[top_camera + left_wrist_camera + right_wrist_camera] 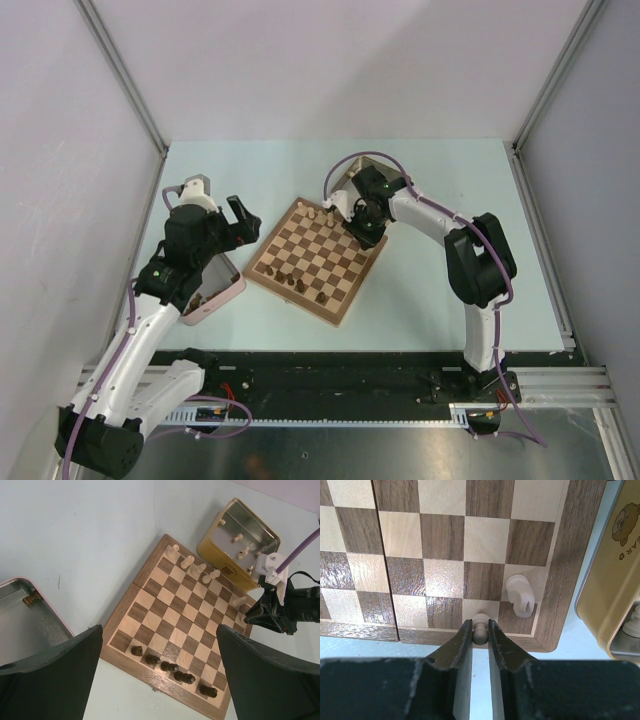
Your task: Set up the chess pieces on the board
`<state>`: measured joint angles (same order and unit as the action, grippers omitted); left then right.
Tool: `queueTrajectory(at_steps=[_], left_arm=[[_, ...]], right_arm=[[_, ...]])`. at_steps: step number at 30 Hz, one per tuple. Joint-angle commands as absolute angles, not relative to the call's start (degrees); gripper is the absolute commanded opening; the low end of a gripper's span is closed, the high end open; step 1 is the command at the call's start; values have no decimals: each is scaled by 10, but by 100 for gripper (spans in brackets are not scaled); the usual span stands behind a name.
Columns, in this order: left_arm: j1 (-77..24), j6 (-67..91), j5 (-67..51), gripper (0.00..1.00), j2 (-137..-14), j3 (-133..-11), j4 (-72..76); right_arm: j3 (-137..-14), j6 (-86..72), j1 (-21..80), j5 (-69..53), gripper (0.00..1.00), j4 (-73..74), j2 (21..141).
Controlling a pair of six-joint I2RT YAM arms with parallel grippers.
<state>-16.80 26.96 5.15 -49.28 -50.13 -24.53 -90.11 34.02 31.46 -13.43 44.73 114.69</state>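
While the left claw [159, 630] gapes, the right claw [480, 628] pinches a pale pawn [480, 620] at the board [445, 545] edge

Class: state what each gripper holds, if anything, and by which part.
Right gripper pinches a pale pawn by its head; left gripper is open, empty.

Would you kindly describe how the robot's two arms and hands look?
Both the left arm and right arm have white links, black joints, purple cables and a small green light. The left hand and right hand are black, with tapered fingers.
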Motion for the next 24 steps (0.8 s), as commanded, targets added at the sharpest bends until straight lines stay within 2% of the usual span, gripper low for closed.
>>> queueTrajectory(at_steps=[1, 14, 24], left_arm=[[-164, 271, 41, 100, -490, -498, -227], [-163, 271, 39, 100, -485, -498, -228], [-163, 268, 39, 100, -483, -500, -229]], right_arm=[[-901, 330, 310, -148, 20, 451, 1149], [-904, 326, 307, -156, 34, 454, 1141], [-910, 323, 302, -182, 38, 467, 1114]])
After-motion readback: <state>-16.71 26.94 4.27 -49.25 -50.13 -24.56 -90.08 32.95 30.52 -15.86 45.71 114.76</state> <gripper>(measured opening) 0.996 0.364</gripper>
